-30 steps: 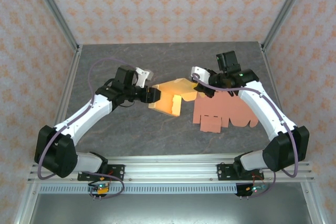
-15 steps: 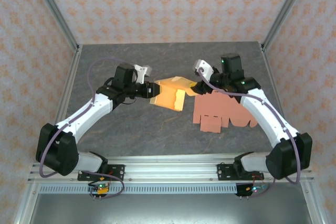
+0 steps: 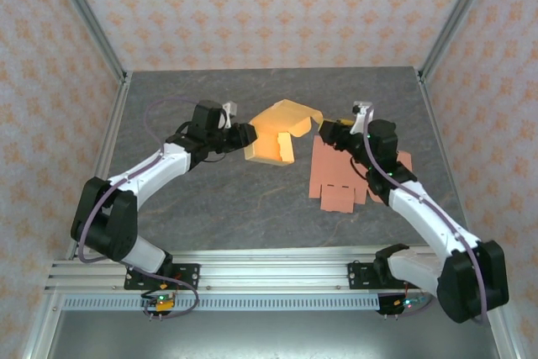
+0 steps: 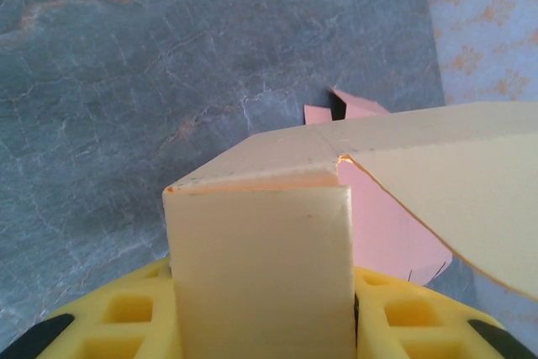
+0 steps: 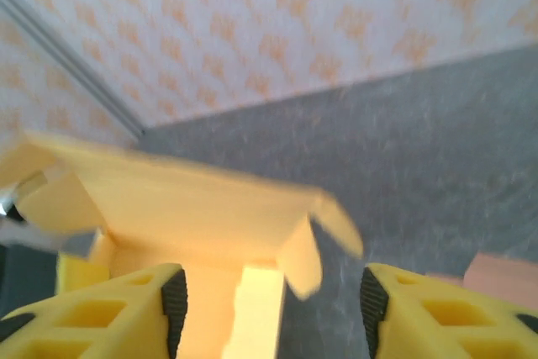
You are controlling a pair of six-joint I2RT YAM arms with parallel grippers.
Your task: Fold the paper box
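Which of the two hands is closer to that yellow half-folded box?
Left. The left hand grips the yellow box at its left edge, with a panel between its fingers. The right hand sits open just off the box's right side.

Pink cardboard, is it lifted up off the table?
No, the pink cardboard lies flat on the grey table, beside the yellow box.
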